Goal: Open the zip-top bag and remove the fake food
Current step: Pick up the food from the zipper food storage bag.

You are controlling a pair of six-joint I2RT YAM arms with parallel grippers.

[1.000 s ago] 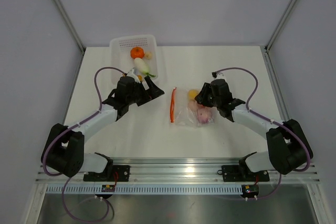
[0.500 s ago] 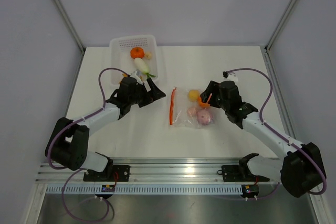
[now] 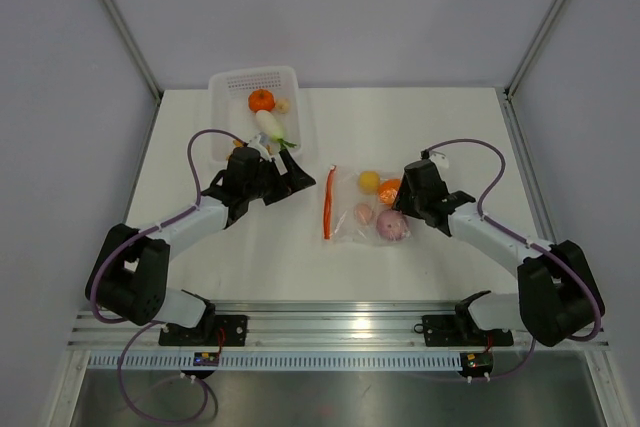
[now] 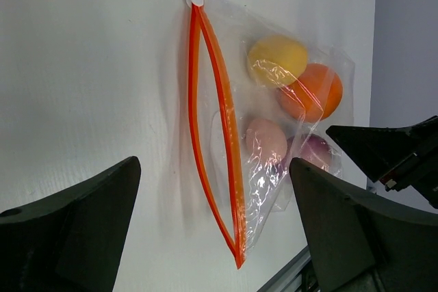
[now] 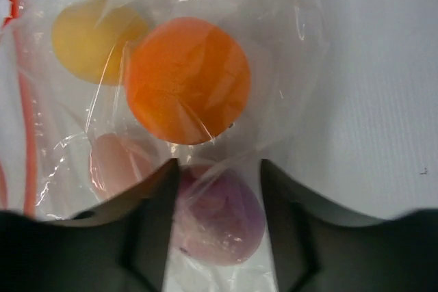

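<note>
The zip-top bag (image 4: 267,128) lies unzipped, fake food (image 4: 311,92) inside. The left hand (image 4: 213,165) gapes empty. The right hand (image 5: 217,169), part-open, straddles the purple piece (image 5: 219,227), grip unclear. Next, probably lifting the closed end.

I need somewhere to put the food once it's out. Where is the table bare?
Bare: the far right stretch between the basket and the right wall; the near strip between the zip-top bag and the rail. Crowded: the middle, where the left tool and right tool flank the bag.
</note>
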